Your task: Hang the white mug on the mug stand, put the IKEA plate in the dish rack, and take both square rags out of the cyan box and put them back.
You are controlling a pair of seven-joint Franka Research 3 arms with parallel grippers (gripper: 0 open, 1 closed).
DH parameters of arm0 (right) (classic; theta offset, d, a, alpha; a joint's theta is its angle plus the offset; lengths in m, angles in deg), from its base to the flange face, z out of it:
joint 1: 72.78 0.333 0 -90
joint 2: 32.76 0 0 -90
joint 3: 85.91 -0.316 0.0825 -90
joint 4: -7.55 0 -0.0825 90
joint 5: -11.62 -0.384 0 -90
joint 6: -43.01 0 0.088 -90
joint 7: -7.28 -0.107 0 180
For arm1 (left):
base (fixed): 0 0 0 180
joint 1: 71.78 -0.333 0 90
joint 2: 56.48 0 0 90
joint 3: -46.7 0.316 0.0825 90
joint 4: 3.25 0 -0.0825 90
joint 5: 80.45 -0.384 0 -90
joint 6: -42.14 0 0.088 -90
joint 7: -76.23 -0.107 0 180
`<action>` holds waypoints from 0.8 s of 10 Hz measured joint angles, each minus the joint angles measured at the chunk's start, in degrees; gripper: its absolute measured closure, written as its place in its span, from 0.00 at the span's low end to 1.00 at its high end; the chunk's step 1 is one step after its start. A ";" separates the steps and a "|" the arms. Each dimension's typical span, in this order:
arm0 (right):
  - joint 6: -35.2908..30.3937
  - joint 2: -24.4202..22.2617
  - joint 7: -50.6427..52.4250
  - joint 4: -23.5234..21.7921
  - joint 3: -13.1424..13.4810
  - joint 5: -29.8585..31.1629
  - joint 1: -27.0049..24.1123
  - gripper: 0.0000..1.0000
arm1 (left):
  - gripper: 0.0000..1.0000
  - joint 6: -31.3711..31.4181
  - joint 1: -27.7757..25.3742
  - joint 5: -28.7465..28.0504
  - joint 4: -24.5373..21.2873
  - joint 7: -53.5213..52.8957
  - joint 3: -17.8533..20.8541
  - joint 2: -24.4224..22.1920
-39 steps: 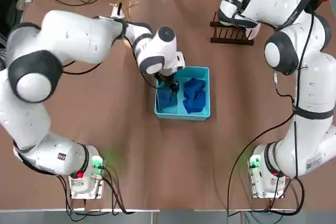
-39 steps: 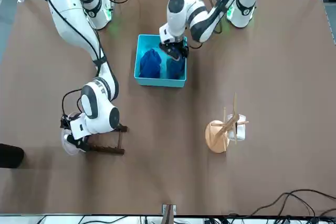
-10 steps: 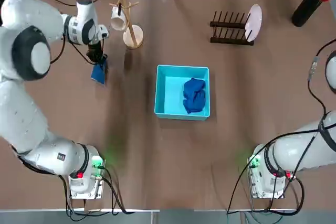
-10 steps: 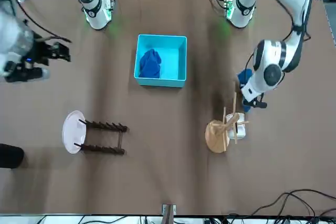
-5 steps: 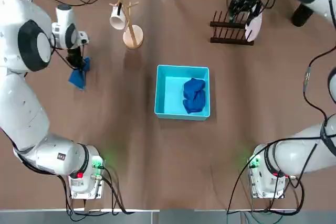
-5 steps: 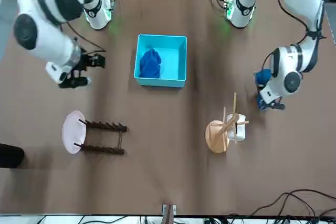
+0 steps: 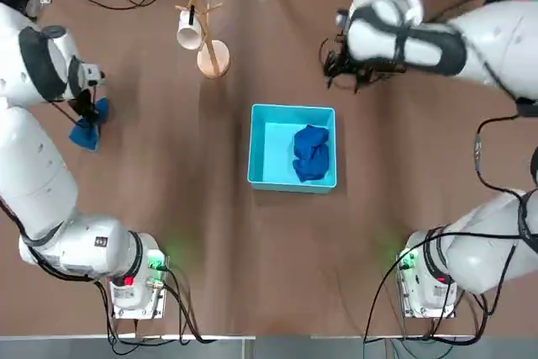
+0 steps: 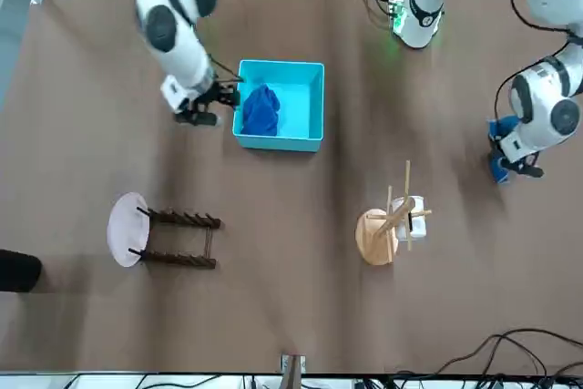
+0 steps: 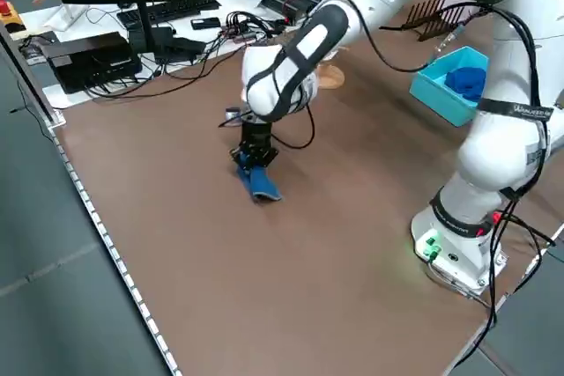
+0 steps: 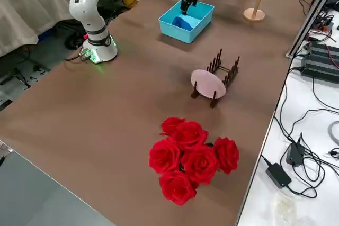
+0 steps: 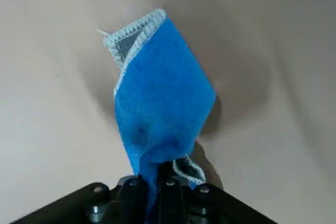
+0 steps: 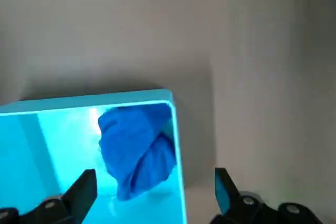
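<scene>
In the left claw (image 11: 156,192), well left of the cyan box (image 7: 292,186): 1 square blue rag (image 11: 163,93), pinched tight. Near the right claw (image 12: 157,190), spread wide and empty: the box, with rag number 2 (image 12: 137,150) bunched inside. Apparently taking out both rags now, mug and plate being placed already. Next, probably: lower the right claw, straddle a fold, close, lift clear of the wall, without dragging the box.
</scene>
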 joint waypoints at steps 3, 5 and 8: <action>11.84 0.57 -9.16 -7.49 0.03 -0.01 8.56 0.01 | 0.91 -0.39 0.55 -0.22 -0.29 2.32 -4.73 -1.25; 15.99 3.50 -12.49 -8.54 0.07 -0.01 12.10 0.01 | 0.91 -0.46 0.69 -0.22 -1.61 5.88 -9.19 -3.07; 22.19 10.19 -13.37 -8.64 0.13 -0.02 14.47 0.01 | 0.91 -2.30 0.79 -0.85 -3.51 25.09 -22.06 -5.92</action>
